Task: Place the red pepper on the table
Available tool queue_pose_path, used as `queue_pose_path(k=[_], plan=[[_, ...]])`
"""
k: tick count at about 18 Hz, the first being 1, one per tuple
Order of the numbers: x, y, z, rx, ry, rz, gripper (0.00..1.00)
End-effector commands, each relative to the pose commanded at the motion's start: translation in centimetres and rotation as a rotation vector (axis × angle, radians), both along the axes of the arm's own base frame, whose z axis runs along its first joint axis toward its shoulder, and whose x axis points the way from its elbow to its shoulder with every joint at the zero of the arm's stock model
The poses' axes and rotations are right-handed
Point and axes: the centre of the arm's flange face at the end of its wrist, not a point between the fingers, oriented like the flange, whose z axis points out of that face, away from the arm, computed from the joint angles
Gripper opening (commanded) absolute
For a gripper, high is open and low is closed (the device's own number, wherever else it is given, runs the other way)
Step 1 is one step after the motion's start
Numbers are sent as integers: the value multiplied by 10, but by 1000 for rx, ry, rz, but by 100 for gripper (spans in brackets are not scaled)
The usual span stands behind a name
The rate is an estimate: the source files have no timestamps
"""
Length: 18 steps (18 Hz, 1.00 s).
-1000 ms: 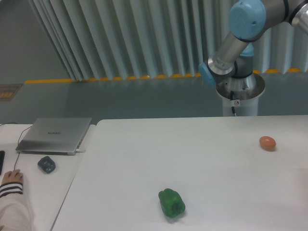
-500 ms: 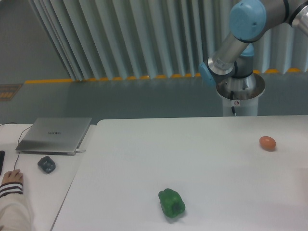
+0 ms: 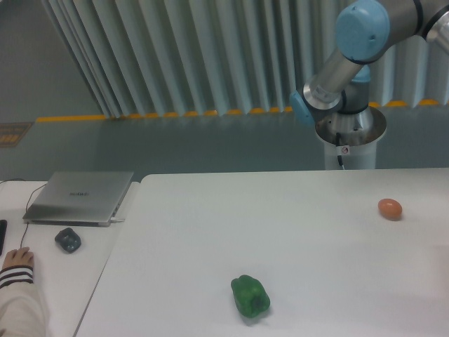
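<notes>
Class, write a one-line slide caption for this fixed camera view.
Green pepper and orange egg-shaped object on white table; no red pepper or gripper visible.

The UR5e arm [image 3: 344,67] is built of silver-grey metal tube sections joined by rounded joints capped in light blue plastic [image 3: 363,29]. A smaller blue cap [image 3: 300,109] is seen at the lower joint. The arm is mounted on a round silver base on a white pedestal [image 3: 349,144], where a small red-and-white mark and a thin black cable [image 3: 341,159] are seen.
</notes>
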Motion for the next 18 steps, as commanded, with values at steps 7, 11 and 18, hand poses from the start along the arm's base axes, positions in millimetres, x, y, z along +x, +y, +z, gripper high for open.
queue_pose_path(k=[7, 11, 18], plan=[[-1, -2, -4, 4, 10, 3, 100], [-2, -5, -4, 3, 9, 8, 100], [-1, -6, -10, 1, 2, 9, 100]])
